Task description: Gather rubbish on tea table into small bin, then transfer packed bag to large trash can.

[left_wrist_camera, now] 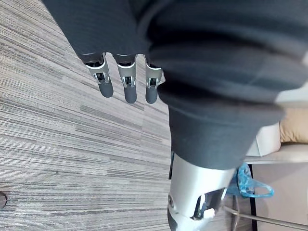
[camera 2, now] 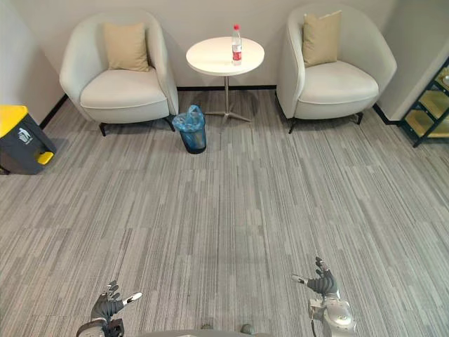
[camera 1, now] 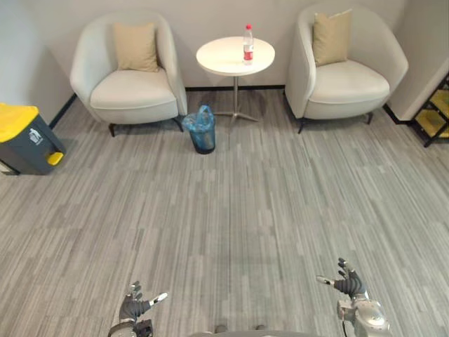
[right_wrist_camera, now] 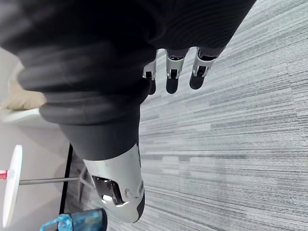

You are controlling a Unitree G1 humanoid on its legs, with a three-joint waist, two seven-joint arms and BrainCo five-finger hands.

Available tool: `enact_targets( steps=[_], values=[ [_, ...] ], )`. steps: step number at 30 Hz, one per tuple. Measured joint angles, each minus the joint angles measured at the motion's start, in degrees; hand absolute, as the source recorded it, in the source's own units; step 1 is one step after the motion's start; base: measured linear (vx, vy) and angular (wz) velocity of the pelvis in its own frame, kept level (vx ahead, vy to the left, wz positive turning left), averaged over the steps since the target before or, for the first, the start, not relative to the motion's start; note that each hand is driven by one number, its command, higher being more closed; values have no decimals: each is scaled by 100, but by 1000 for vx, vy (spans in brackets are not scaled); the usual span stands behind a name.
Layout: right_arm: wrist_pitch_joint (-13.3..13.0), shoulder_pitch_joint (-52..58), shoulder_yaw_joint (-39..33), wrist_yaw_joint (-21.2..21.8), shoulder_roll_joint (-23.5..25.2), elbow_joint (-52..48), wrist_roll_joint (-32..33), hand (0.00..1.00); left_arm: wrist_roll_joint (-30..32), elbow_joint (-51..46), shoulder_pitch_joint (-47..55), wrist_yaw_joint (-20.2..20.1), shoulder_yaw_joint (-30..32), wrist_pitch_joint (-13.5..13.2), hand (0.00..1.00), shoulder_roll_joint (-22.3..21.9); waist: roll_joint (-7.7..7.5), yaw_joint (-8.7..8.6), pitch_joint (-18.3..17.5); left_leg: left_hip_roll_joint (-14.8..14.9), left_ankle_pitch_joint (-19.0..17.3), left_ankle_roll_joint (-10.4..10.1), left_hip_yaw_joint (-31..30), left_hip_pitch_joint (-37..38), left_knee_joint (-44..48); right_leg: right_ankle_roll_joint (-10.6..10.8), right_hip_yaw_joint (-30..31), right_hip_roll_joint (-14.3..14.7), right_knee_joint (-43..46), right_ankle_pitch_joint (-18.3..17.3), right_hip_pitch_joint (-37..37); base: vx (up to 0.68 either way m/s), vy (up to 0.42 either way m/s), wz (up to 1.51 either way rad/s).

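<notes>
On grey carpet (camera 1: pixel 231 210), the tea table (camera 1: pixel 217 62) bears a red-labelled bottle (camera 1: pixel 248 45).

The tea table (camera 1: pixel 221 60) stands by the far wall (camera 1: pixel 189 17) between the left armchair (camera 1: pixel 133 95) and the right armchair (camera 1: pixel 349 84), with a bottle (camera 1: pixel 248 45) upright on it. The small bin (camera 1: pixel 201 131) sits on the floor (camera 1: pixel 231 210) before the tea table, toward the left armchair. The large trash can (camera 1: pixel 27 138) stands far left, a shelf (camera 1: pixel 436 111) far right.

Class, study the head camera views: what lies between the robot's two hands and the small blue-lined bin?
Only bare grey carpet separates the left hand and right hand from the small bin, as the left eye view shows.
</notes>
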Motion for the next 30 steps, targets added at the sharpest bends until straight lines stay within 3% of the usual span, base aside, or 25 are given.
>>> enact_targets(
  steps=[2, 4, 6, 7, 9, 11, 14, 15, 16, 17, 18, 19, 20, 21, 22, 23, 24, 25, 26, 27, 28, 29, 30],
  values=[
    [12, -92, -9, -80, -9, 1, 3, 0, -78, -170, -19, 19, 20, 0, 0, -40, 52, 88, 36, 26, -224, 22, 62, -232, 305, 53, 41, -13, 587, -341, -354, 8, 66, -19],
    [35, -53, -72, -143, 16, 27, 10, 0, -116, -321, -38, 28, 22, -3, 0, -79, -15, 106, 133, -20, -534, 63, 58, -308, 609, 187, -18, -130, 1479, -862, -720, 39, 89, 1],
    [55, -31, -103, -145, 39, 56, 50, 0, -124, -326, -57, 51, 20, 4, 0, -82, -48, 136, 165, -112, -775, 159, 15, -252, 747, 241, -311, -332, 2680, -1099, -1186, 97, 78, 5],
    [56, -15, -103, -148, 79, 46, 88, 0, -130, -321, -47, 127, -20, 34, 0, -67, -79, 112, 242, -154, -882, 190, -50, -108, 745, 187, -729, -592, 3866, -1128, -1697, 202, 65, 15],
    [58, 27, -100, -153, 141, 45, 159, 0, -160, -319, -49, 168, -75, 41, 0, -39, -106, 62, 289, -169, -992, 185, -133, 121, 681, 100, -1183, -868, 4267, -1197, -1959, 272, 58, 20],
    [57, 14, -80, -151, 183, 36, 172, 0, -170, -323, -67, 241, -152, 39, 0, 16, -114, -6, 346, -167, -1068, 75, -293, 521, 380, 98, -1718, -1117, 3862, -1210, -2351, 461, 24, 26],
    [50, -14, -105, -173, 164, -19, 186, 0, -171, -310, -255, 258, -241, 39, 0, 72, -142, -73, 414, -14, -1132, -50, -446, 1036, 14, 218, -1967, -1026, 2907, -747, -2866, 627, -68, 43],
    [51, -21, -93, -174, 158, -32, 203, 0, -168, -306, -348, 261, -284, 36, 0, 76, -114, -118, 437, 107, -1229, -226, -564, 1231, -1, 95, -1928, -889, 2457, -336, -3007, 570, -107, 49],
    [51, -12, -69, -173, 158, -57, 202, 0, -166, -303, -384, 263, -300, 36, 0, 81, -135, -148, 435, 146, -1276, -312, -591, 1317, 64, -60, -1911, -839, 2270, -75, -3049, 755, -168, 58],
    [51, 41, 5, -172, 101, -153, 198, 0, -147, -240, -444, 255, -330, 37, 0, 3, -73, -225, 414, 314, -1375, -481, -727, 1392, 469, -707, -1954, -755, 2515, 332, -3022, 781, -170, 28],
    [47, -34, 42, -168, 131, -293, 197, 0, -112, -265, -487, 234, -365, 49, 0, -50, 118, -203, 457, 603, -1193, -634, -743, 1092, 1439, -843, -2108, -726, 2897, 134, -2951, 781, -176, 21],
    [45, -43, 76, -164, 145, -372, 197, 0, -108, -275, -510, 234, -369, 49, 0, -57, 146, -233, 478, 642, -914, -605, -722, 864, 2052, -846, -2120, -710, 2965, -58, -2842, 789, -178, 0],
    [42, -57, 104, -155, 133, -468, 198, 0, -109, -284, -522, 237, -353, 50, 0, -108, 233, -227, 544, 823, 119, -332, -646, 424, 3265, -830, -2110, -586, 2863, -322, -2434, 800, -188, -10],
    [36, -130, 131, -168, 126, -451, 200, 0, -111, -293, -494, 235, -345, 49, 0, -115, 240, -141, 643, 1140, 531, -249, -552, -41, 4522, -834, -2013, -392, 2542, -497, -1887, 791, -175, -22],
    [36, -178, 139, -171, 140, -433, 200, 0, -111, -297, -503, 235, -337, 48, 0, -104, 268, -109, 663, 1258, 418, -131, -471, -278, 5130, -859, -1921, -301, 2388, -543, -1616, 752, -112, -45],
    [31, -300, 199, -239, 173, -406, 215, 0, -111, -303, -533, 238, -321, 48, 0, -75, 176, -2, 776, 1326, 190, 77, -297, -675, 5886, -839, -1713, -253, 2075, -634, -1008, 713, -55, -51],
    [23, -390, 257, -304, 188, -379, 220, 0, -113, -305, -521, 239, -307, 48, 0, -80, 64, 75, 841, 1275, 34, 138, -193, -964, 6022, -838, -1567, -278, 1757, -643, -580, 980, -15, -67],
    [-10, -506, 293, -345, 186, -362, 226, 0, -115, -324, -501, 238, -306, 47, 0, -85, -104, 174, 885, 1086, -156, 100, -23, -1543, 5645, -837, -1373, -401, 1247, -643, 24, 825, 24, -49],
    [-19, -596, 292, -365, 173, -335, 227, 0, -115, -334, -496, 239, -304, 47, 0, -89, -152, 217, 908, 995, -191, 69, 13, -1786, 5368, -822, -1319, -453, 1071, -652, 217, 823, 76, -57],
    [-36, -708, 289, -394, 113, -213, 229, 0, -115, -384, -499, 238, -304, 44, 0, -109, -206, 307, 935, 802, -229, 69, 52, -2249, 4578, -738, -1209, -582, 778, -698, 552, 687, 112, -55],
    [-40, -793, 294, -399, 51, -53, 229, 0, -115, -409, -499, 239, -299, 33, 0, -140, -247, 411, 958, 618, -148, -57, -2, -2577, 3457, -541, -1119, -722, 613, -794, 823, 688, 134, -63],
    [-38, -801, 295, -401, 6, 11, 229, 0, -115, -415, -499, 239, -299, 32, 0, -171, -207, 464, 945, 568, -34, -189, -42, -2683, 2848, -434, -1064, -755, 565, -857, 948, 560, 139, -60],
    [-24, -785, 306, -399, -50, 78, 227, 0, -116, -430, -429, 241, -300, 27, 0, -219, -99, 548, 892, 521, 225, -475, -169, -2726, 1877, -207, -971, -759, 464, -999, 1179, 785, 288, -79]
  ],
)
